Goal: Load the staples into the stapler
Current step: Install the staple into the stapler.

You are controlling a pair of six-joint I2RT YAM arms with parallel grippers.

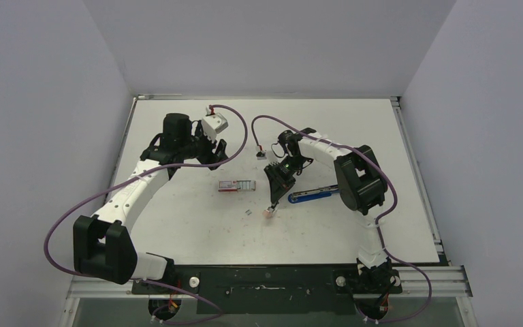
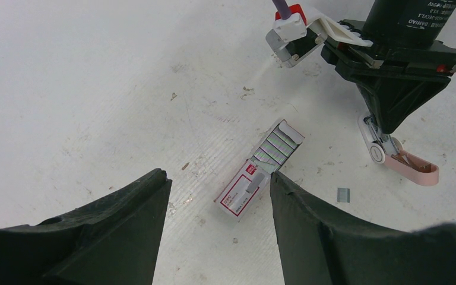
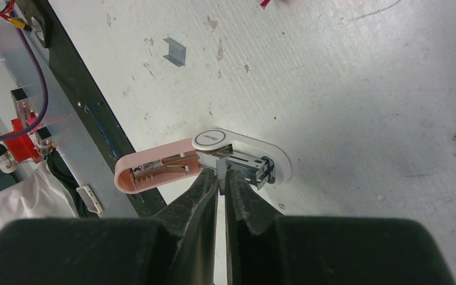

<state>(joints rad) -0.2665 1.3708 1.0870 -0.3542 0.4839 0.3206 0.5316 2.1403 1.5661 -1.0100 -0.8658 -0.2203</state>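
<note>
my right gripper point(image 3: 221, 173) has its tips pressed together at the metal channel of the hinged-open pink stapler point(image 3: 243, 148). i cannot tell if they pinch a strip. i should stay square to that channel. my left gripper point(image 2: 218, 177) hangs spread over the staples box point(image 2: 240, 191).

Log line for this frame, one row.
left gripper open near staple box | right gripper shut, tips at open pink stapler

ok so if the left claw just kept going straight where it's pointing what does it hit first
Most likely the staple box: it lies on the table between the fingers of the open left claw, tray of staples slid out. Nothing else shows in between, though depth is hard to judge.
</note>
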